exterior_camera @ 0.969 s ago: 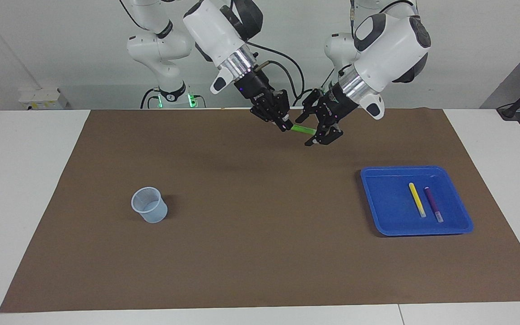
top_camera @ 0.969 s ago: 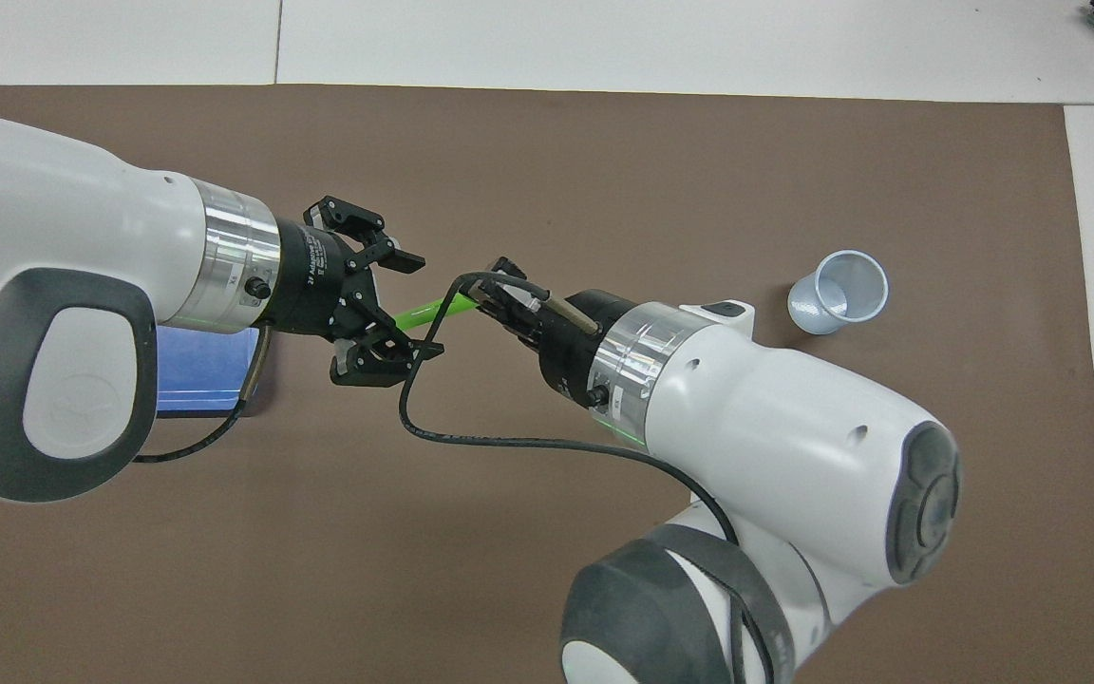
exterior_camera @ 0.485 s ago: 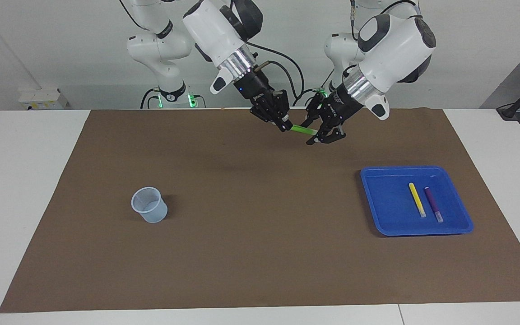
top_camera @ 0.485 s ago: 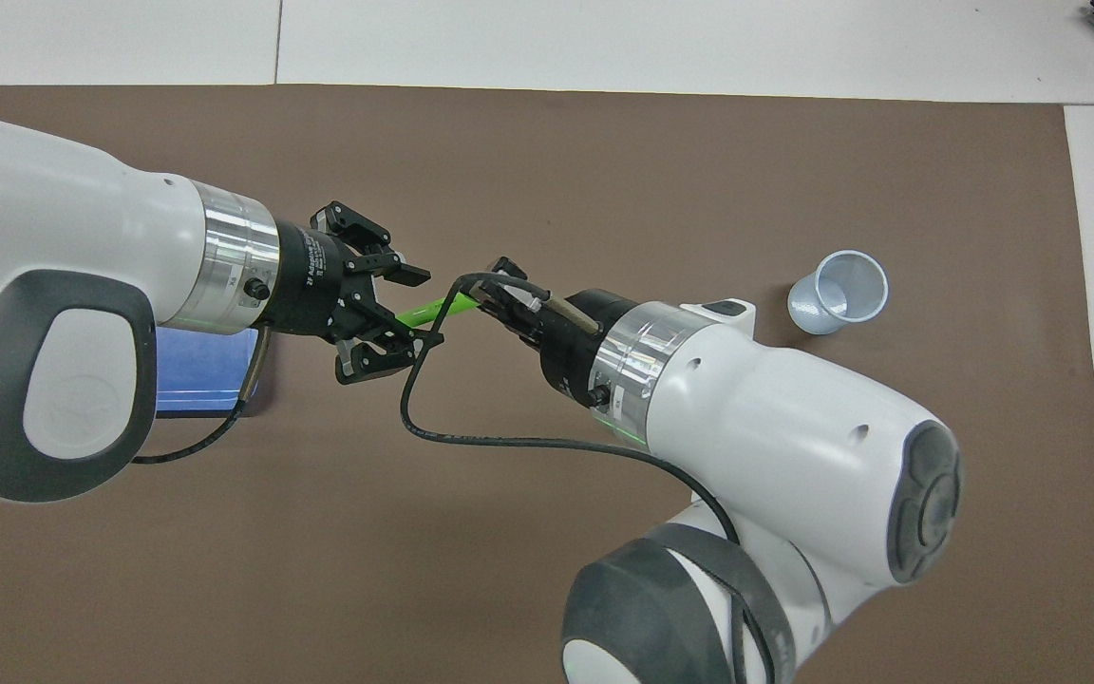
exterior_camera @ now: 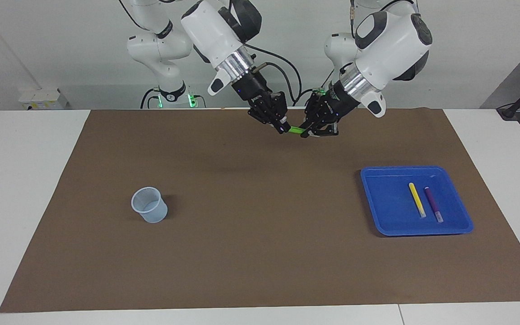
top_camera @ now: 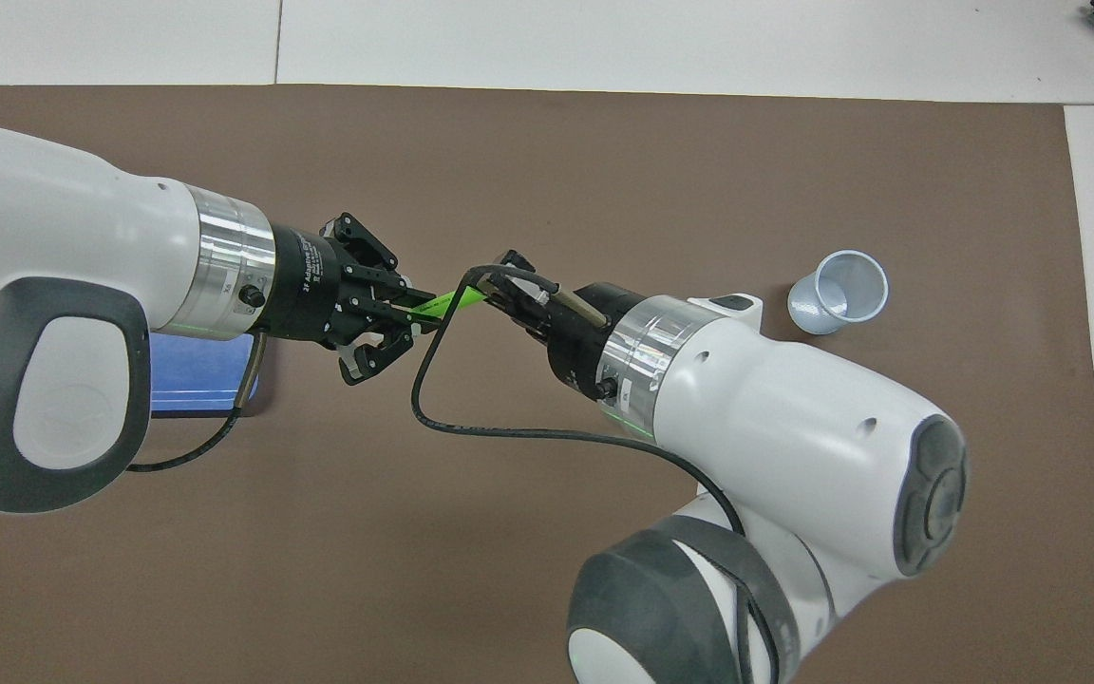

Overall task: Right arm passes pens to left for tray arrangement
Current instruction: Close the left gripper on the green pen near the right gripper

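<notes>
1. Handover in mid-air: the slim green marker pen is gripped at both ends, raised over the brown mat toward the robots' edge of the white bench.
2. Right claw, black with a small blue light on its body, on the white right arm: clenched on one end of the green marker pen.
3. Left claw, black, on the white left arm: fingertips pinched on the other end of the green marker pen, outer links splayed to the sides.
4. In the overhead view the green marker pen spans the short gap between the left claw and the right claw; a black cable loops below it.
5. Shallow bright blue plastic tray, square with rounded corners, lies on the mat toward the left arm's end of the bench, farther from the robots than the claws' meeting point.
6. In the tray: the slim yellow marker pen and the slim purple marker pen, side by side and just apart, whitish ends pointing away from the robots.
7. Small translucent bluish plastic cup stands upright on the mat toward the right arm's end, well apart from the tray.
</notes>
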Action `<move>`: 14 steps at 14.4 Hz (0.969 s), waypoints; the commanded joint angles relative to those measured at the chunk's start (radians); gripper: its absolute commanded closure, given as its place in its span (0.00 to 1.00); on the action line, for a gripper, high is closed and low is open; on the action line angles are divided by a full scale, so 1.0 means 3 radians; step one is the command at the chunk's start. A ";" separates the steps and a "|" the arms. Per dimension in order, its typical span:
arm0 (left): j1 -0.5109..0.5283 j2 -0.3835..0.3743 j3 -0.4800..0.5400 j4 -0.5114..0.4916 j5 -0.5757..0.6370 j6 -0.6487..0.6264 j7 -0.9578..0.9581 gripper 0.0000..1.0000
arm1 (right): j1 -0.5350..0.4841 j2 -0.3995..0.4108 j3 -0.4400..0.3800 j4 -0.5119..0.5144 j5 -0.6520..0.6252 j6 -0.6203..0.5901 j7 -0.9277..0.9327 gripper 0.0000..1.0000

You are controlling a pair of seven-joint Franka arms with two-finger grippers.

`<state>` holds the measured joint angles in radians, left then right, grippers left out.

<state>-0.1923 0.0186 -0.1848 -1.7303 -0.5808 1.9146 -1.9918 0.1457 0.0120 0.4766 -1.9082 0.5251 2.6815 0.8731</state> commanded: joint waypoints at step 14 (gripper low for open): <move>0.0197 -0.0159 0.0054 -0.0174 0.0013 -0.0328 0.1489 1.00 | -0.0377 -0.0076 0.0007 0.0168 0.0024 -0.0914 -0.1026 0.00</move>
<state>-0.1343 0.0124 -0.1658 -1.7385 -0.5798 1.8337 -1.6258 0.0947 0.0000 0.4733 -1.8892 0.5249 2.5103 0.6959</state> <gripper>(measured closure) 0.811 0.000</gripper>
